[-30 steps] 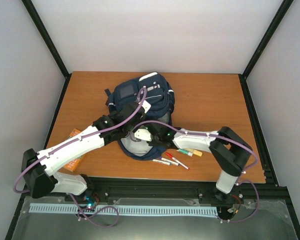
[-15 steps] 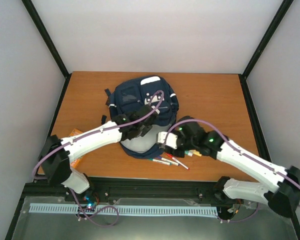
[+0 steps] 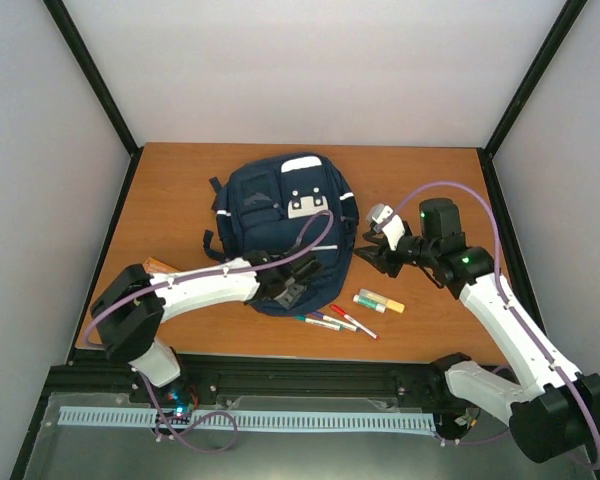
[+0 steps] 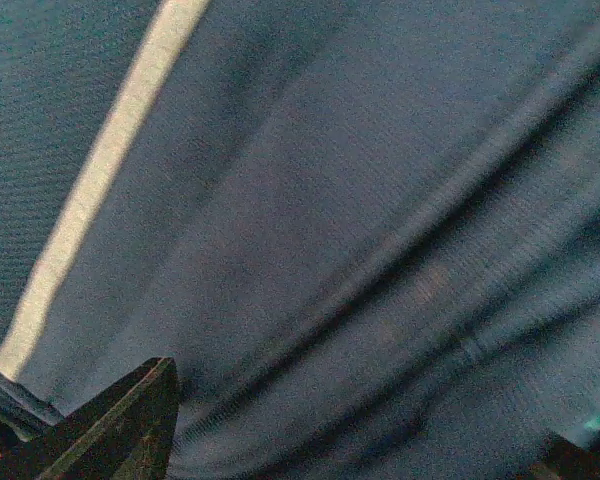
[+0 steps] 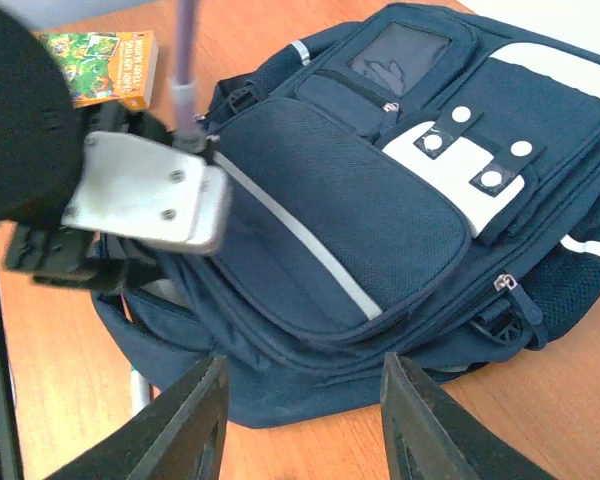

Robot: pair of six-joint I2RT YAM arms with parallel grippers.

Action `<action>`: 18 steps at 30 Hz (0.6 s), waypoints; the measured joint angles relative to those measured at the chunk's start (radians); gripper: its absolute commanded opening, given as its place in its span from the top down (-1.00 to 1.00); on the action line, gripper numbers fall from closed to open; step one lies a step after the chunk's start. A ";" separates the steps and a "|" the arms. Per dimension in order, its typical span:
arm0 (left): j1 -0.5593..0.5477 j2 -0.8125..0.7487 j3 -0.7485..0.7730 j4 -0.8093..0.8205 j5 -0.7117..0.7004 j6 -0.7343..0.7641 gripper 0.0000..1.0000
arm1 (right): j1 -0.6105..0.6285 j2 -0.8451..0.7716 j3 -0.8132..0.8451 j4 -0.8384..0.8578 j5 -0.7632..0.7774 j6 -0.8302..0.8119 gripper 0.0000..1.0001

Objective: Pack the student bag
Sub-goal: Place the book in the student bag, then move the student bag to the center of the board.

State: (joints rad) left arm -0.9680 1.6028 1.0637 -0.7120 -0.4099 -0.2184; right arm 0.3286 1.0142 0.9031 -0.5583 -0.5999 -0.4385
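The student bag [image 3: 280, 215] lies flat mid-table, navy with white stripes and a white patch, front side up. My left gripper [image 3: 291, 291] rests over the bag's near end. In the left wrist view blue fabric of the bag [image 4: 360, 220] fills the picture, and the left gripper [image 4: 350, 455] is open, its fingertips [image 4: 130, 425] far apart at the lower corners with nothing pinched. My right gripper [image 3: 369, 256] hovers right of the bag. It is open and empty in the right wrist view, where the right gripper [image 5: 305, 430] faces the bag [image 5: 350, 200].
Several markers [image 3: 332, 319] and a highlighter [image 3: 380, 302] lie on the table right of the bag's near end. An orange book [image 3: 156, 266] lies at the left, mostly under the left arm, and the book [image 5: 100, 65] also shows beyond the bag.
My right arm has swung away from the bag's near end to its right side. My left gripper has slid to the bag's near edge and opened. The bag now lies flat, its flap down but still unzipped.
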 measured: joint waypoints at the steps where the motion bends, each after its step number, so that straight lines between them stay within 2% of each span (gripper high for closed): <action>1: -0.013 -0.007 -0.009 -0.002 0.005 -0.008 -0.51 | 0.000 0.006 -0.003 0.010 0.000 0.009 0.09; 5: -0.059 -0.156 -0.082 0.003 0.075 -0.033 -0.96 | -0.001 0.009 -0.035 0.030 0.002 0.025 0.02; 6: -0.064 -0.230 -0.104 0.008 0.105 -0.039 -0.99 | -0.001 0.008 -0.041 0.030 0.005 0.028 0.01; 8: -0.066 -0.366 -0.121 0.013 0.144 -0.036 -1.00 | -0.001 -0.002 -0.050 0.032 0.013 0.033 -0.02; 11: -0.051 -0.491 -0.114 0.036 0.153 -0.041 -1.00 | -0.001 -0.033 -0.058 0.034 0.028 0.037 -0.03; 14: 0.021 -0.509 -0.086 0.043 0.151 -0.074 -1.00 | -0.001 -0.055 -0.058 0.040 0.045 0.042 -0.05; 18: 0.224 -0.441 -0.068 0.054 0.145 -0.188 -0.99 | -0.001 -0.061 -0.059 0.042 0.067 0.047 -0.12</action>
State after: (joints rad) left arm -0.7444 1.1618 0.9955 -0.6582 -0.2646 -0.4065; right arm 0.3275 0.9535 0.8444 -0.5167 -0.5331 -0.3920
